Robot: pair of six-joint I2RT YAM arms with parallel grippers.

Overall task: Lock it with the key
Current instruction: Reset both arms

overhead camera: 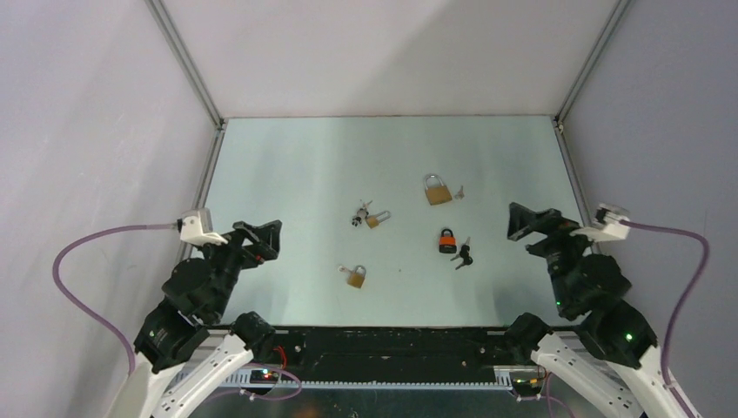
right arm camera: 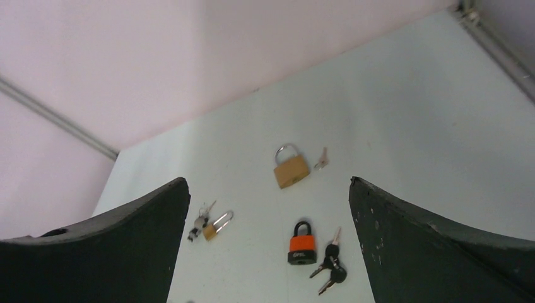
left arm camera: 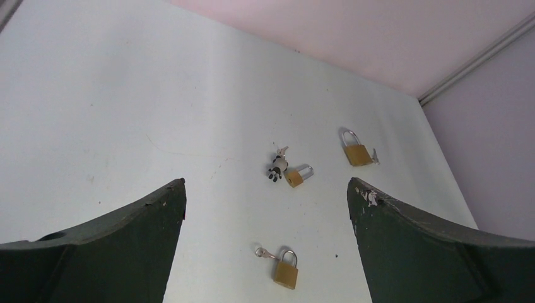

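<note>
Table (overhead camera: 287,165) mid: orange padlock (overhead camera: 447,241) + keys (overhead camera: 463,254) lie leftward of right gripper (overhead camera: 516,222).

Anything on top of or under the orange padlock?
Nothing lies on the orange padlock. It rests flat on the table, with black-headed keys beside it. What its body covers is hidden.

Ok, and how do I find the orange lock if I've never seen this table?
Start at the pale table, on the side of the right gripper. Nearer the arms than the big brass padlock lies the orange padlock, with black-headed keys beside it. It alone is orange and black; the other locks are brass.
</note>
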